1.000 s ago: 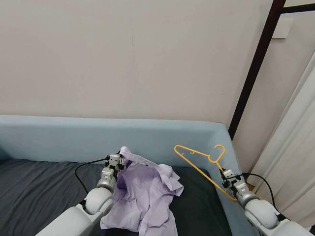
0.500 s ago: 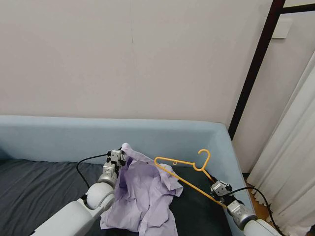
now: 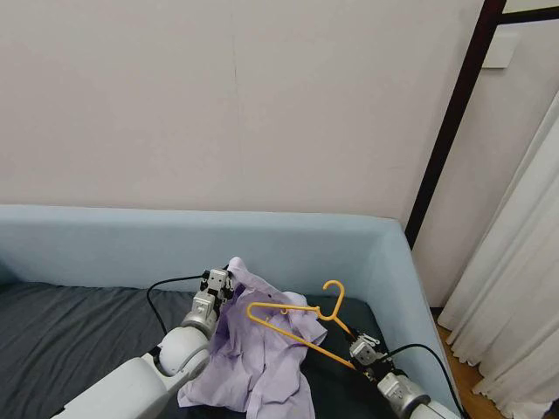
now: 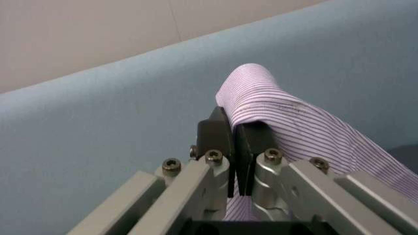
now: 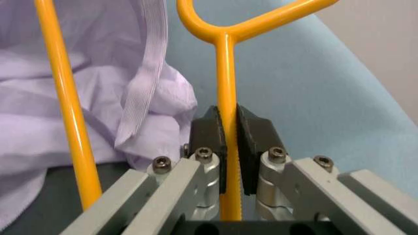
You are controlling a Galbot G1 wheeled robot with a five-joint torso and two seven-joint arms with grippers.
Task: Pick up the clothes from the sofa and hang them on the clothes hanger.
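On sofa (image 3: 105,240), head view: left pincer (image 3: 218,282) pinches raised fold of lilac shirt (image 3: 262,362); right pincer (image 3: 362,351) grips orange hanger (image 3: 288,306), tilted over shirt.
Left wrist: jaws clamped on striped cloth.
Right wrist: jaws squeeze hanger bar.

Soft, even room light reaches me in the head view: the wall (image 3: 262,105) is flatly lit and the curtain (image 3: 515,297) is brightest. The dark sofa seat (image 3: 70,340) stays dim. The shirt (image 3: 262,367) shades gently in its folds (no hard shadows). The hanger (image 5: 225,73) carries a thin glare line.
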